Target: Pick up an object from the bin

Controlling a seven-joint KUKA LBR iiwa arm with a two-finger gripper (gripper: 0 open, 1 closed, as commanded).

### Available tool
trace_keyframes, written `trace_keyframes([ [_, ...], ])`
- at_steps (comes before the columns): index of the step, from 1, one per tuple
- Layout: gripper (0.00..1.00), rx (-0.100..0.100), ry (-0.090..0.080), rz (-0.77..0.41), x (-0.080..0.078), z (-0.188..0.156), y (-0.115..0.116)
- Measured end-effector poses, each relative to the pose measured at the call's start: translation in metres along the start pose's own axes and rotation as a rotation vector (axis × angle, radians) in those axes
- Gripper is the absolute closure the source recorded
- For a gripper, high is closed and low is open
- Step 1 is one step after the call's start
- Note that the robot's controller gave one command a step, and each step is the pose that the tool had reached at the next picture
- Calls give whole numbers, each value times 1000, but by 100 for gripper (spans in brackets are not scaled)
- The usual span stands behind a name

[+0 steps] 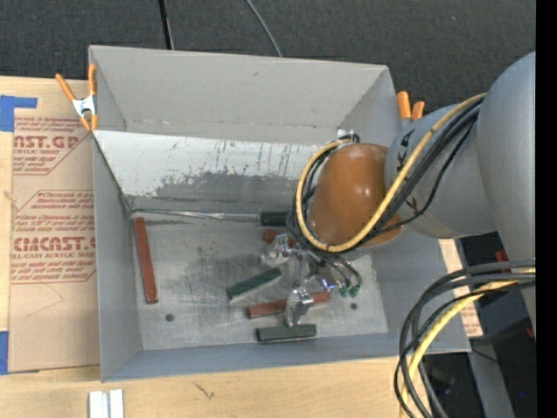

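One slim dark-green stick (254, 283) lies flat and tilted on the floor of the grey bin (218, 94). The bin also holds a short red-brown piece (265, 309) just beside the fingers (302, 301), a dark bar (285, 333) a little farther off, and a long red-brown strip (145, 259) well apart from them. The gripper (291, 275) has its fingers spread, gripping nothing. The green stick's nearer end lies between them.
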State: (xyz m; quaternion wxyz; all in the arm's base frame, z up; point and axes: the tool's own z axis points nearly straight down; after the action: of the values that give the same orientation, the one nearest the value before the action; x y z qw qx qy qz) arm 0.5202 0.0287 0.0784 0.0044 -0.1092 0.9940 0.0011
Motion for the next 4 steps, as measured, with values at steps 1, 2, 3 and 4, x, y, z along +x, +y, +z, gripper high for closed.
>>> trace_keyframes([
  [1, 100, 10, -5, 114, -26, 1, 23],
  [2, 100, 10, -6, 115, -26, 1, 23],
  [3, 100, 9, -4, 115, -25, -2, 23],
  [4, 100, 5, 6, 114, -23, -14, 25],
])
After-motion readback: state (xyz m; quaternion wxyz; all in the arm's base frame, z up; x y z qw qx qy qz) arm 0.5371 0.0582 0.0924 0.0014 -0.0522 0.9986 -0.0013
